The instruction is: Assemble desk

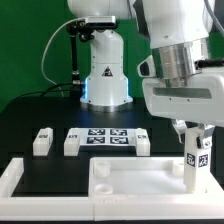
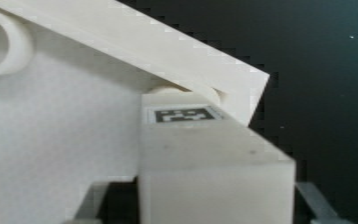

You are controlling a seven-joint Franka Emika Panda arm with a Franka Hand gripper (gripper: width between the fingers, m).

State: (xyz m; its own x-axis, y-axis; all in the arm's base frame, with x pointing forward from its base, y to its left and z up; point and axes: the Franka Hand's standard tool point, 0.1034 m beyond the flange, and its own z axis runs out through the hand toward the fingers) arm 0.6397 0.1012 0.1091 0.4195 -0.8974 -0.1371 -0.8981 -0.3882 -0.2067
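The desk's white top panel (image 1: 140, 188) lies flat at the front, with a round hole (image 1: 100, 168) near its corner at the exterior view's left. My gripper (image 1: 193, 148) is shut on a white block leg (image 1: 193, 170) with a square tag. It holds the leg upright at the panel's end on the exterior view's right. In the wrist view the leg (image 2: 208, 160) fills the space between my fingers (image 2: 318, 203), its tagged end against the panel's corner (image 2: 69, 130). Whether the leg is seated in the panel cannot be told.
Three loose white legs (image 1: 42, 142) (image 1: 72, 143) (image 1: 140, 144) lie on the black mat around the marker board (image 1: 105, 138). The white rail (image 1: 18, 178) runs along the front at the exterior view's left. The robot base (image 1: 103, 70) stands behind.
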